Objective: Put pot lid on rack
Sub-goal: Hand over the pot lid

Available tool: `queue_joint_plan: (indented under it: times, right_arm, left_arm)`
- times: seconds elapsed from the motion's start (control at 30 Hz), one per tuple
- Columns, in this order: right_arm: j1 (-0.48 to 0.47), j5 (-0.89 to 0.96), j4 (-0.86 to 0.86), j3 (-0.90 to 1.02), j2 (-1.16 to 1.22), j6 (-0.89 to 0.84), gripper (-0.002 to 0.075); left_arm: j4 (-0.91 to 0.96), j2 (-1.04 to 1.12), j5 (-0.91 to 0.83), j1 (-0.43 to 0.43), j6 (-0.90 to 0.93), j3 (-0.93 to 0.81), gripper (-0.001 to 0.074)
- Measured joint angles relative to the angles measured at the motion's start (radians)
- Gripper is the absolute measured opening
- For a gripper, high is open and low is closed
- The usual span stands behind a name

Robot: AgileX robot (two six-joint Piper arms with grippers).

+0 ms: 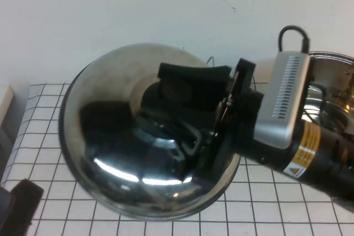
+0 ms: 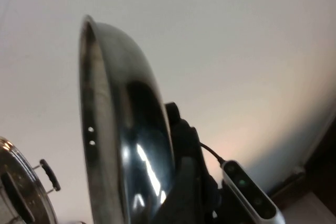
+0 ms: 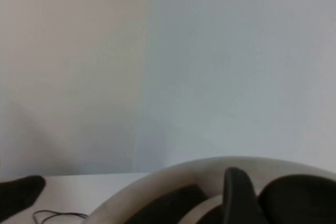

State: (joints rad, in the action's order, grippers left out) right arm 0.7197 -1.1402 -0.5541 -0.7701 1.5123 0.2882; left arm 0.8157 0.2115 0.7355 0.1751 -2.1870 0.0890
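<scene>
One arm does the work: the right hand [image 1: 185,89] is closed on the black knob [image 1: 176,88] of the pot lid [image 1: 110,136], with a dark finger either side of the knob, so the whole domed steel disc hangs from that single pinch. The lid is lifted clear of the gridded counter [image 1: 50,136] and tilted, its polished top turned up toward the high camera; from the left wrist view it stands almost on edge [image 2: 113,145], rim forward, which I judge is the attitude needed to slide it between upright wires rather than lay it flat. Behind the right hand, past its wrist, sits the steel pot [image 1: 334,89], open, with one black side handle visible in the left wrist view [image 2: 48,174]. In the high view only the tip of one of the rack's upright wires shows, above the far rim of the lid; the rest lies hidden behind the lid, so I cannot say how close the lid is to it. The left hand [image 1: 19,203] is held up on the far side of the lid from the right hand, well apart from it, and only its dark tip shows; it is empty, but I cannot tell whether it is open or closed.
</scene>
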Motion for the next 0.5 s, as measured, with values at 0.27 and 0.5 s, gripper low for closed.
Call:
queue_joint_plan:
  times: [0.27,0.5]
  right_arm:
    - [0.118,0.008,0.031,0.0,0.061,0.022,0.034]
    - [0.153,0.022,0.068,0.0,0.066,-0.042,0.0339]
  left_arm:
    - [0.09,0.0,0.024,0.0,-0.111,0.0,0.068]
    - [0.121,0.0,0.014,0.0,-0.199,0.0,0.0523]
